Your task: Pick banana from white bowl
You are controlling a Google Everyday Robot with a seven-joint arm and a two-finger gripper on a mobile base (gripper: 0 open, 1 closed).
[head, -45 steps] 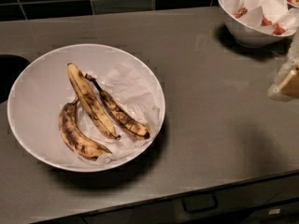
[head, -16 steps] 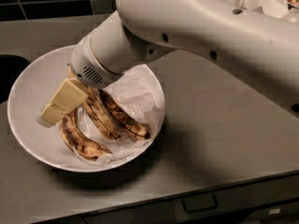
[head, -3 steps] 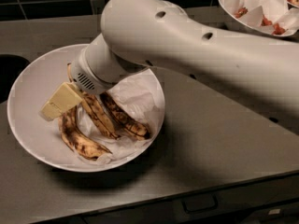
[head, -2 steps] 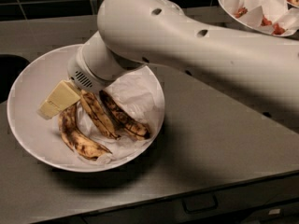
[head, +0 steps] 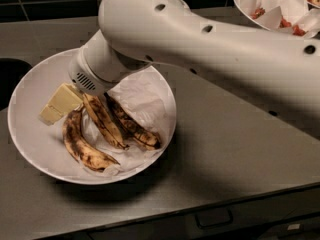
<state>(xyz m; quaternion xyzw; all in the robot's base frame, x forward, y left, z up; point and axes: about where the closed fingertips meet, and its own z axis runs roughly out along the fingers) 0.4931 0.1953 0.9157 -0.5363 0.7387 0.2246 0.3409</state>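
Note:
The wide white bowl (head: 30, 149), lined with crumpled white paper, sits on the dark counter at the left. Three overripe bananas lie in it. The banana (head: 106, 124) is the long, nearly straight one in the middle, and its upper end runs under my wrist. A shorter curved banana (head: 80, 146) lies to its left and a darker thin one (head: 134, 129) to its right. My gripper (head: 58, 104), cream-coloured, is down inside the bowl at the upper ends of the bananas, just left of the long one. My big white arm hides the bowl's far rim.
A smaller white bowl (head: 245, 4) with paper and red bits stands at the back right corner. A dark round opening (head: 10, 76) lies at the left edge. The counter's front edge (head: 200, 204) runs along the bottom, with a drawer handle below it.
The gripper has come across and down into the bowl. The three bananas lie as they did before.

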